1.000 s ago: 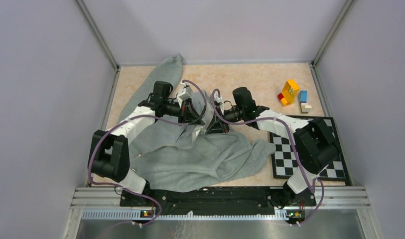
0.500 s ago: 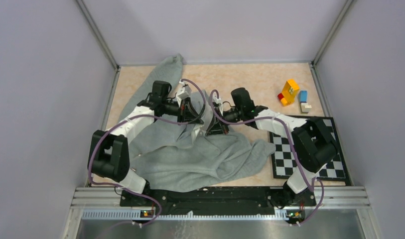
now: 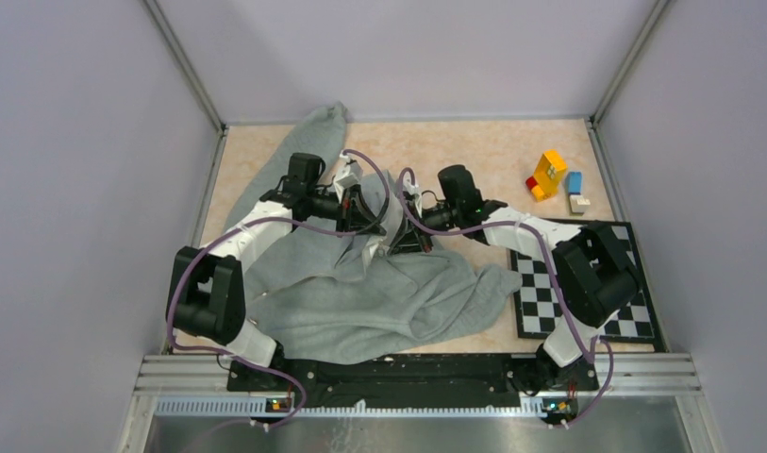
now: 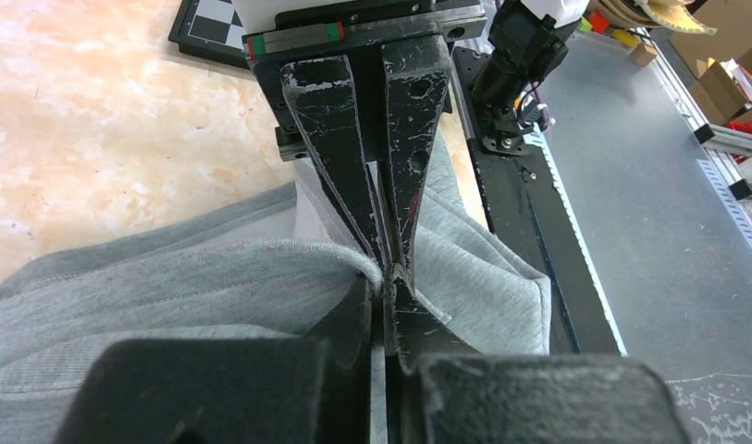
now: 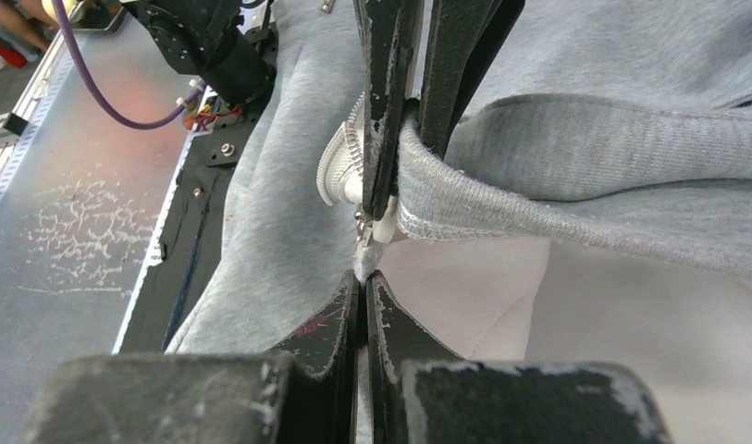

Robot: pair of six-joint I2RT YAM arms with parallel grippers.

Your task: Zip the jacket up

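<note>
The jacket [image 3: 379, 302] seems not yet zipped: left gripper [image 4: 386, 285] and right gripper [image 5: 363, 277] each pinch a front edge, zipper [image 5: 339, 166] ends close but unjoined.

Both arms reach inward from the lower corners of the top view, elbows bent, wrists converging just above frame centre. The left gripper [image 3: 370, 226] and right gripper [image 3: 408, 238] meet tip to tip, nearly touching. In each wrist view the jaws are pressed together, the left pinching a fold of the jacket [image 4: 215, 277], the right clamping its edge.
</note>
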